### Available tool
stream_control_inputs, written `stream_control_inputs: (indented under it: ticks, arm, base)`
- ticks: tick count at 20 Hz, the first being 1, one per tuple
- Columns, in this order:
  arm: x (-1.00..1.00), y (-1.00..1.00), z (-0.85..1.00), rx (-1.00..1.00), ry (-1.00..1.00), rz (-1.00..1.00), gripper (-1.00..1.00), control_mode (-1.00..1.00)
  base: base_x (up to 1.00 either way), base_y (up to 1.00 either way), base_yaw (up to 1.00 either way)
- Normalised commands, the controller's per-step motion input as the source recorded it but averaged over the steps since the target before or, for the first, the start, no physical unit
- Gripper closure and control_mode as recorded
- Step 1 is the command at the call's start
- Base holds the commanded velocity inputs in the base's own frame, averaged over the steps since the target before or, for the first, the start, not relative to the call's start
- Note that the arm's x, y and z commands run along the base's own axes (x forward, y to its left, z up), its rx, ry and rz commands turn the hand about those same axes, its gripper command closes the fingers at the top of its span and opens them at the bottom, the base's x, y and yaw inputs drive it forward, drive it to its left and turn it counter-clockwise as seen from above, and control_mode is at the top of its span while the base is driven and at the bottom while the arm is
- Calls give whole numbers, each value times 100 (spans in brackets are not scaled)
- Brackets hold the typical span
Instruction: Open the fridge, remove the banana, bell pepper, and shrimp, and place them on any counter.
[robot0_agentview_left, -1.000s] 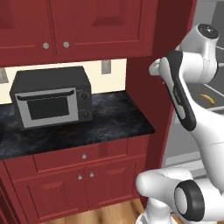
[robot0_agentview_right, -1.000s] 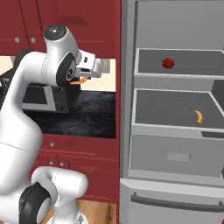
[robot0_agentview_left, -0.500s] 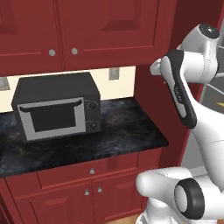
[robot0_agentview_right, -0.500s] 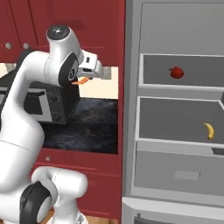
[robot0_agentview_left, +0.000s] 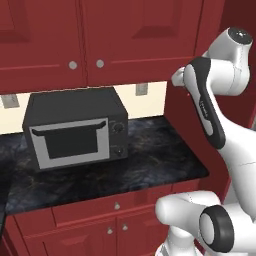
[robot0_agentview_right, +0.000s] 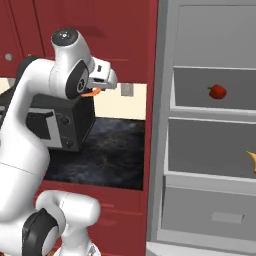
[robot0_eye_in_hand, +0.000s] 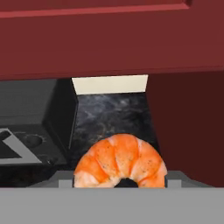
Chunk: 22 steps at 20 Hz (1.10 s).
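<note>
My gripper (robot0_agentview_right: 95, 90) is shut on the shrimp (robot0_agentview_right: 89, 93), an orange curled piece held high in the air above the black counter (robot0_agentview_right: 115, 150), in front of the microwave. In the hand view the shrimp (robot0_eye_in_hand: 121, 162) sits large at the bottom, with the counter (robot0_eye_in_hand: 116, 116) below and beyond it. The fridge (robot0_agentview_right: 160, 125) stands open to the right. The red bell pepper (robot0_agentview_right: 217, 91) lies on its upper shelf. The yellow banana (robot0_agentview_right: 251, 161) lies on the shelf below, cut off by the picture's right edge.
A black microwave (robot0_agentview_left: 75, 131) stands on the left half of the counter (robot0_agentview_left: 155, 165), with bare slab to its right up to the red side panel (robot0_agentview_left: 182, 120). Red upper cabinets (robot0_agentview_left: 100, 40) hang overhead. Red drawers and doors (robot0_agentview_left: 115, 220) run under the slab.
Both base views have shifted: the counter and microwave slid right and the fridge moved toward the right edge, so the base has moved. The shrimp stays in the gripper.
</note>
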Motion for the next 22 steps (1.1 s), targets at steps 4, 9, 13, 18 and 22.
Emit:
stream_control_inputs:
  ticks: [4,9,13,18,22]
  arm:
    - [0,0,0,0,0,0,100,100]
    - [0,0,0,0,0,0,100,100]
    - [0,0,0,0,0,0,100,100]
    - [9,1,-51,0,5,0,100,-100]
    - [5,0,-55,0,3,0,100,-100]
  base:
    - [64,17,2]
    - [56,11,2]
    - [39,9,1]
    - [0,0,0]
    - [0,0,0]
